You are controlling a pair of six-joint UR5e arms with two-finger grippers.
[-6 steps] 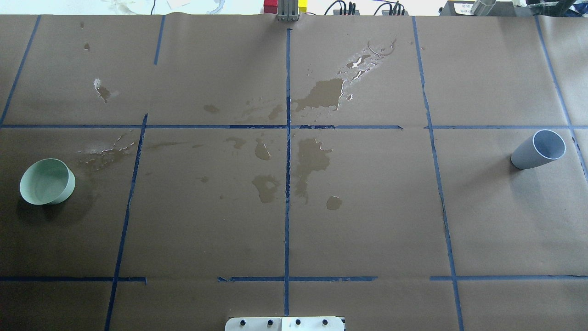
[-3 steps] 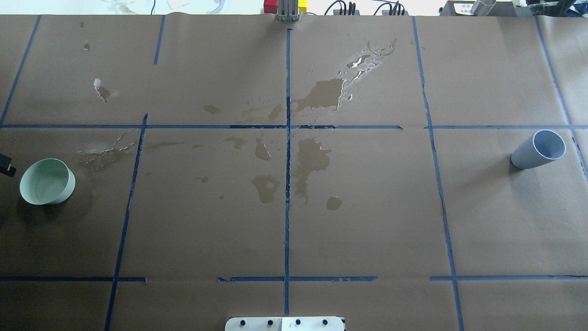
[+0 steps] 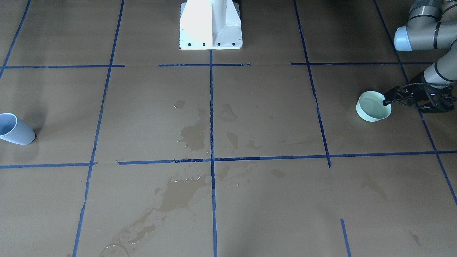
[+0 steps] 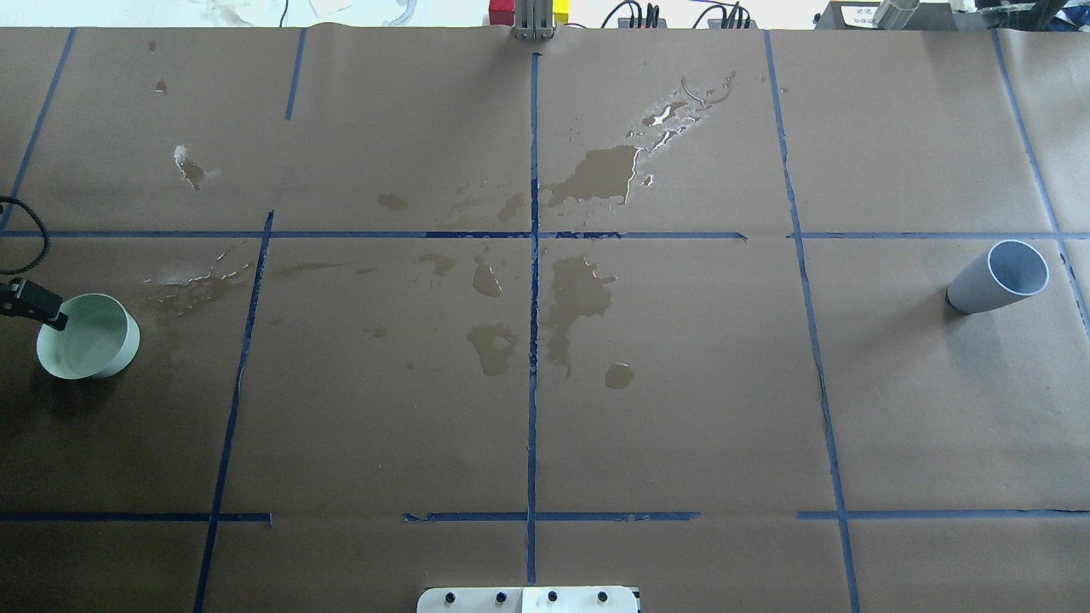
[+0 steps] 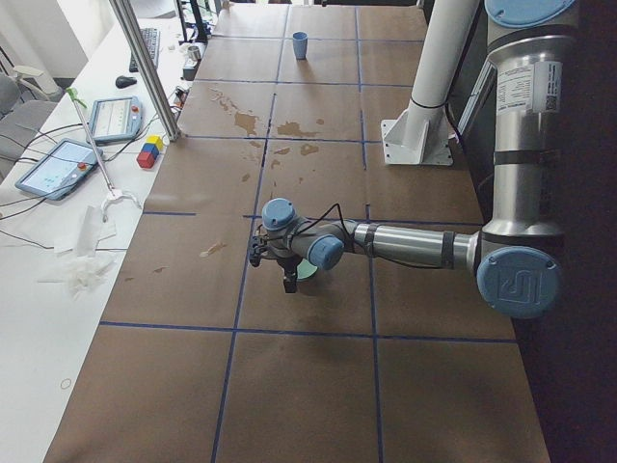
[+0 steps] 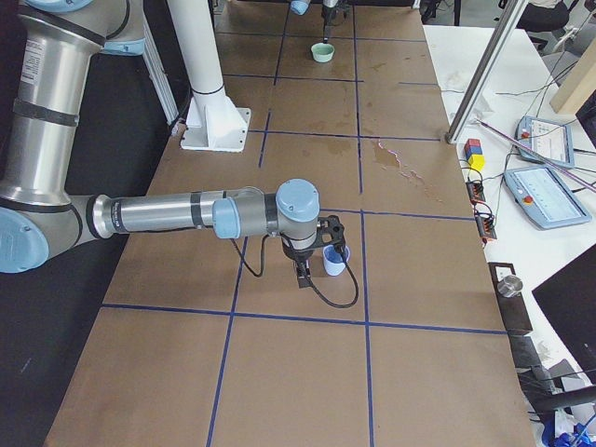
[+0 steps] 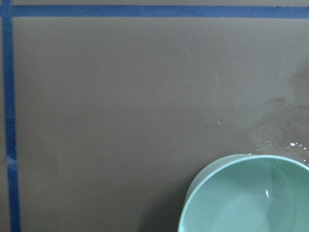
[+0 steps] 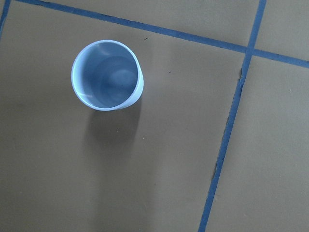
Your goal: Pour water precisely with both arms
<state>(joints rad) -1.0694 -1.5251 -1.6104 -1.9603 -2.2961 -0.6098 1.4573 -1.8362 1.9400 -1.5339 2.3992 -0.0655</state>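
A pale green bowl (image 4: 85,336) stands on the brown paper at the table's left end. It also shows in the front view (image 3: 373,106) and the left wrist view (image 7: 246,193). My left gripper (image 3: 400,100) hangs beside the bowl, one fingertip (image 4: 38,305) at its outer rim. Its fingers look spread and empty in the exterior left view (image 5: 273,270). A blue-grey cup (image 4: 996,277) stands at the right end, seen from above in the right wrist view (image 8: 107,75). My right gripper (image 6: 312,251) hovers beside the cup (image 6: 335,263); it is open.
Blue tape lines divide the brown paper. Wet patches (image 4: 579,294) spread over the middle and far middle (image 4: 605,170). The white pedestal base (image 3: 210,25) stands at the near edge. A metal post (image 4: 534,21) and coloured blocks sit at the far edge.
My left gripper has come in from the left edge; its fingertip now sits at the green bowl's rim. The bowl and cup have not moved.
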